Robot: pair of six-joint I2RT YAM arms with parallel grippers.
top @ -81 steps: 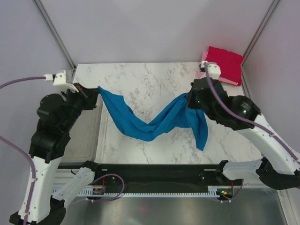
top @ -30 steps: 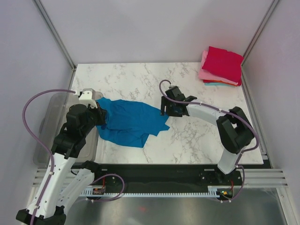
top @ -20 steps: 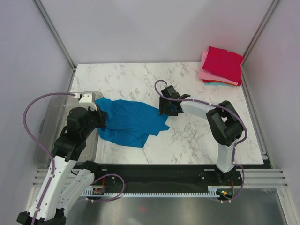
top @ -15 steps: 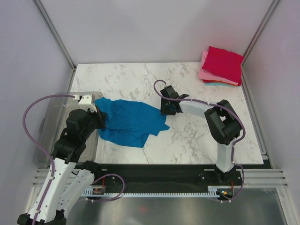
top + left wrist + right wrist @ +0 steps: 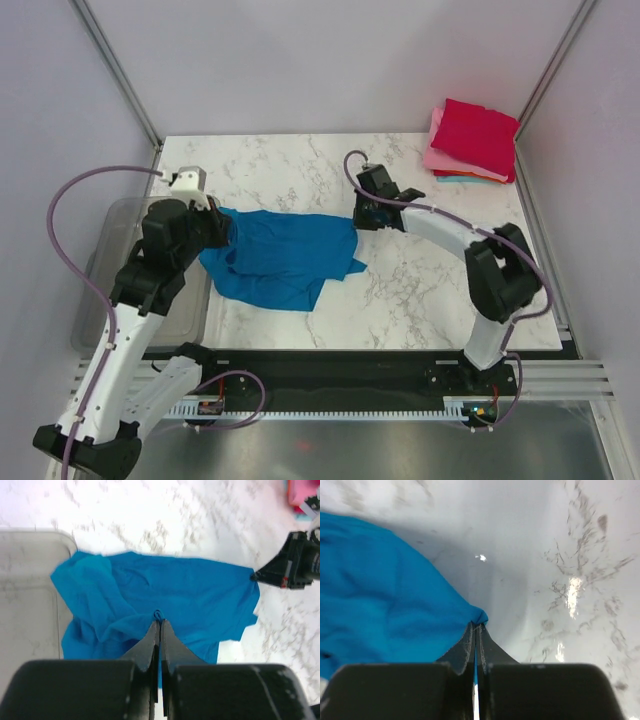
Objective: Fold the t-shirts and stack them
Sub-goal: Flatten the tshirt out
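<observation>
A bright blue t-shirt [image 5: 285, 255] lies crumpled across the left middle of the marble table, its left part over the bin's edge. My left gripper [image 5: 218, 228] is shut on a pinch of its cloth [image 5: 158, 615] at the left side. My right gripper [image 5: 357, 221] is shut on the shirt's right corner [image 5: 479, 617], just above the table. In the left wrist view the right gripper [image 5: 256, 575] shows at that corner. A stack of folded t-shirts, crimson red [image 5: 478, 135] over pink [image 5: 440, 155] and teal, sits at the far right corner.
A clear grey plastic bin [image 5: 110, 270] sits off the table's left edge, beside the left arm. Grey walls with metal posts close in the back and sides. A black rail runs along the near edge [image 5: 340, 365].
The right gripper has shut on the blue shirt's right corner and pulled it slightly right and back. The left gripper, still holding cloth, has shifted a little toward the back.
</observation>
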